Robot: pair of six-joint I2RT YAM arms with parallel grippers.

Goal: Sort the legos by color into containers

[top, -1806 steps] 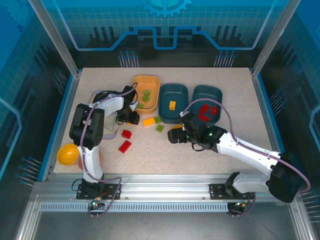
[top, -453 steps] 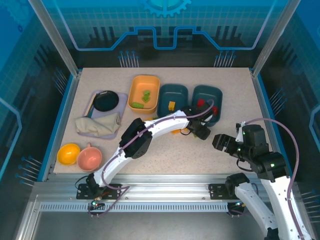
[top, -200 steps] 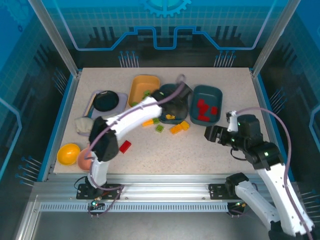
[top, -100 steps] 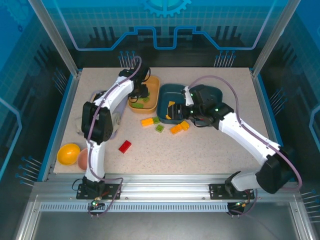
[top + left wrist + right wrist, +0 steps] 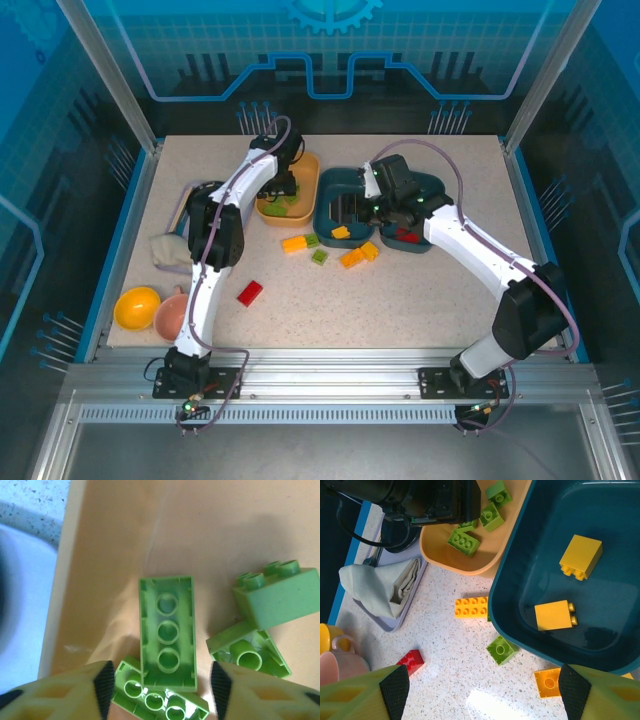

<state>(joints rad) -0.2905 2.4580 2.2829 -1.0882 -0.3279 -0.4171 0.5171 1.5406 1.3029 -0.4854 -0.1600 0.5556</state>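
Near the desk's far edge, left gripper gapes over green plastic bricks in the shallow yellow-orange tub; right gripper spreads wide above a dark teal tub.

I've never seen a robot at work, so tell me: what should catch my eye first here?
The left gripper hangs open over a heap of green bricks in the yellow-orange tub. Beside it, the right gripper hovers open above the middle teal tub, which holds two yellow bricks. A red brick lies loose on the speckled table, nearer the arms' bases.
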